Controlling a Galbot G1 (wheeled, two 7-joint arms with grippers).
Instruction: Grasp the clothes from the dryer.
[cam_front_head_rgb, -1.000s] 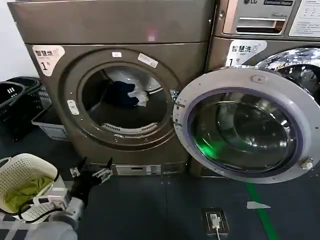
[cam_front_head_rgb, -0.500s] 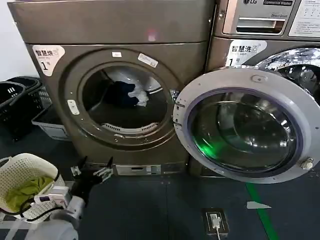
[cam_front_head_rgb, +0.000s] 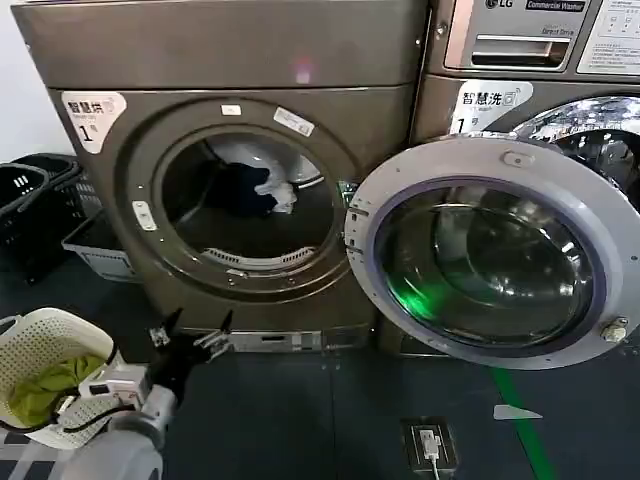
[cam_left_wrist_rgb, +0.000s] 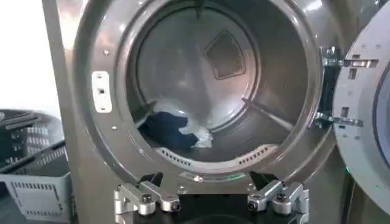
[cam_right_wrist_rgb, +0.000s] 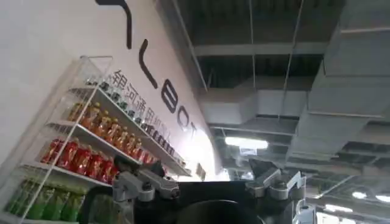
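- The dryer (cam_front_head_rgb: 240, 180) stands in front of me, its round door (cam_front_head_rgb: 490, 262) swung fully open to my right, the steel drum (cam_left_wrist_rgb: 225, 79) exposed.
- The clothes lie at the back of the drum floor: a dark garment (cam_front_head_rgb: 240, 190) with a white cloth (cam_front_head_rgb: 282, 192) touching its right side.
- My left claw (cam_front_head_rgb: 190, 335) hovers low, below the porthole, spread wide and empty.
- My right claw (cam_right_wrist_rgb: 207, 182) is parked, pointing at the ceiling, also wide.
- I judge this the approach: next I must rise, enter the porthole, and reach the garments.
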